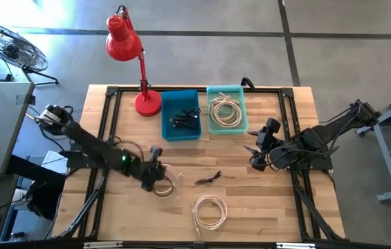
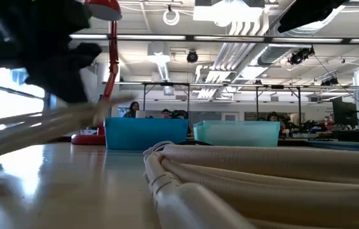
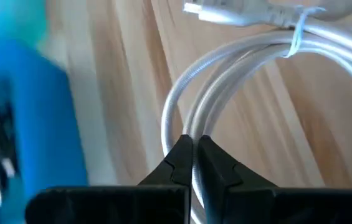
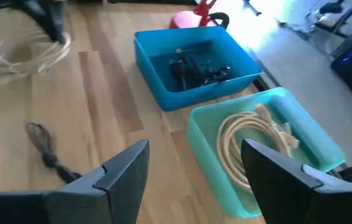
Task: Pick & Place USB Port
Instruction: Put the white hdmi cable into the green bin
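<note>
My left gripper (image 1: pixel 158 178) is shut on a white coiled USB cable (image 1: pixel 166 185) left of the table's middle. In the left wrist view the coil (image 3: pixel 238 68) shows a tie and a plug (image 3: pixel 195 9). My right gripper (image 1: pixel 253 156) waits open (image 4: pixel 194 149) at the right, touching nothing. A second white coil (image 1: pixel 210 211) lies flat near the near edge, and a black cable (image 1: pixel 209 179) lies between the arms. The blue bin (image 1: pixel 165 117) holds black cables; the teal bin (image 1: pixel 242 111) holds white ones. My left gripper pinches several strands of the white coil's loop (image 3: pixel 185 127) between its two fingers (image 3: pixel 176 162), on the side away from the tied plug end. The fingers come from above, across the strands. In the low view the coil (image 2: pixel 46 127) looks raised off the tabletop and tilted.
A red desk lamp (image 1: pixel 140 69) stands at the far left next to the blue bin. Both bins sit side by side at the far edge. A black frame rail (image 1: pixel 108 111) runs along the table's sides. Bare wood lies between the bins and the black cable.
</note>
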Motion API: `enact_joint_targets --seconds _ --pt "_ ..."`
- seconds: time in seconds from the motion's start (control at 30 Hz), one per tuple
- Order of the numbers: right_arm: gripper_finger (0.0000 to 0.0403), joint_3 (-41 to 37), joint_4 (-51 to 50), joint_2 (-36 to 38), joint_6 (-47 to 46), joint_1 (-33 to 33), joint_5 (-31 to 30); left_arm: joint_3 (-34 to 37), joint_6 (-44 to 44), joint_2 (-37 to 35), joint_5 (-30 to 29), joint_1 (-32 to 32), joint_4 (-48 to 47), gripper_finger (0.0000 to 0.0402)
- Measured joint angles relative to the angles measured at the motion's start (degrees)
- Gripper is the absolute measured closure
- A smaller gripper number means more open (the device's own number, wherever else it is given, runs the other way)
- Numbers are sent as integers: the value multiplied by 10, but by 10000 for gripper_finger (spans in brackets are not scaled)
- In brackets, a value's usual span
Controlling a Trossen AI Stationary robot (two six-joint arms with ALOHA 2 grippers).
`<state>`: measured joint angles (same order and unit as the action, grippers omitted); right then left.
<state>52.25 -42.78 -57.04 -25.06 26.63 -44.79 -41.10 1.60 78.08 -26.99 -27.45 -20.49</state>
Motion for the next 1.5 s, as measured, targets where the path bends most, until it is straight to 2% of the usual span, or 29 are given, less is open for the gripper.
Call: enact_joint_targets --seconds 0.23,0.47,0.57,0.73,0.83,1.0,1.3,1.4,1.5 --pt "155 0 10 0 6 0 10 -1 210 -63 101 123 174 398" --pt "155 0 48 0 76 0 -39 -2 334 -75 206 204 360 399" --pt "155 -18 109 0 155 0 -34 -2 356 -74 281 232 420 399" --pt "155 -79 272 0 321 -2 -15 -2 391 -66 481 268 503 399" --pt "155 -129 399 0 416 -14 12 -2 405 -52 549 277 535 399" --pt "155 -192 563 0 477 -62 127 -2 443 -18 563 287 543 399" --pt "155 -213 642 -3 398 -154 341 -3 447 47 609 328 669 399" --pt "155 -213 666 -16 386 -168 374 -3 447 55 610 340 699 399" --pt "155 -212 685 -40 386 -177 382 -8 447 66 610 344 718 399"
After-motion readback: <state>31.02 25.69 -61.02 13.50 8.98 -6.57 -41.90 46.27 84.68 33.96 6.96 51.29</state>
